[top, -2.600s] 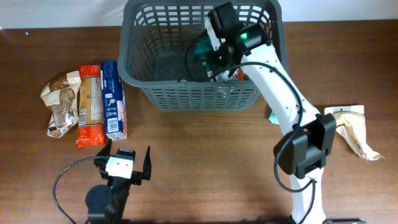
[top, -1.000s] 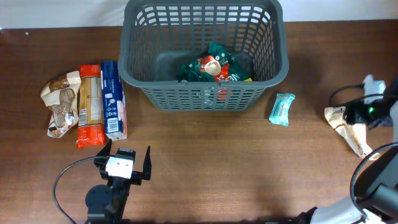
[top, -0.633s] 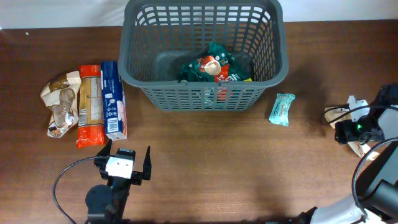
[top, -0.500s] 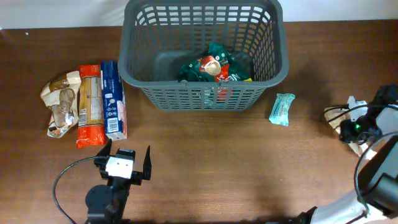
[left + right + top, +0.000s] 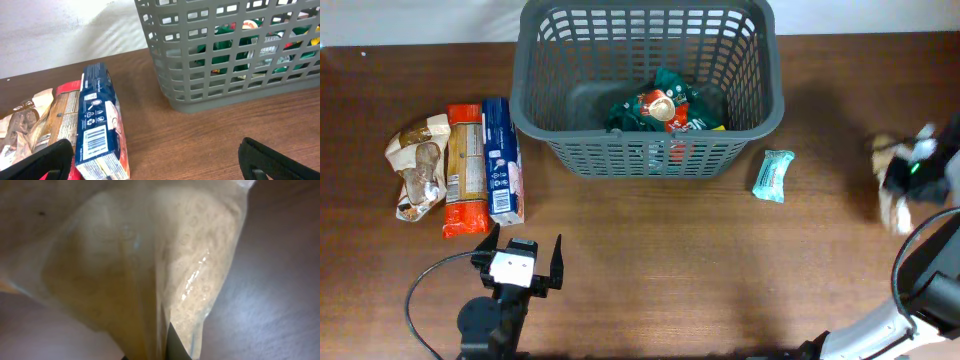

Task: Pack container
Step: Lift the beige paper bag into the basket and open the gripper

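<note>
The container (image 5: 523, 110) is a dark grey slotted basket at the top middle, with green and red snack packets (image 5: 665, 108) inside. It also shows in the left wrist view (image 5: 200, 95). My right gripper (image 5: 912, 172) is at the far right edge, blurred, shut on a beige crumpled packet (image 5: 892, 207) held off the table. That packet fills the right wrist view (image 5: 125, 270), with a dark finger (image 5: 170, 347) at its lower edge. My left gripper (image 5: 524, 246) is open and empty at the front left; its fingertips frame bare table in the left wrist view (image 5: 155, 165).
A teal packet (image 5: 772, 176) lies right of the basket. At the left lie a crumpled brown packet (image 5: 415, 165), a red-ended packet (image 5: 464, 170) and a blue box (image 5: 502, 160), the box also in the left wrist view (image 5: 97, 125).
My right arm left the basket, leaving the green and red packets in it, swung to the far right, closed on the beige packet and lifted it. The left arm has not moved.
</note>
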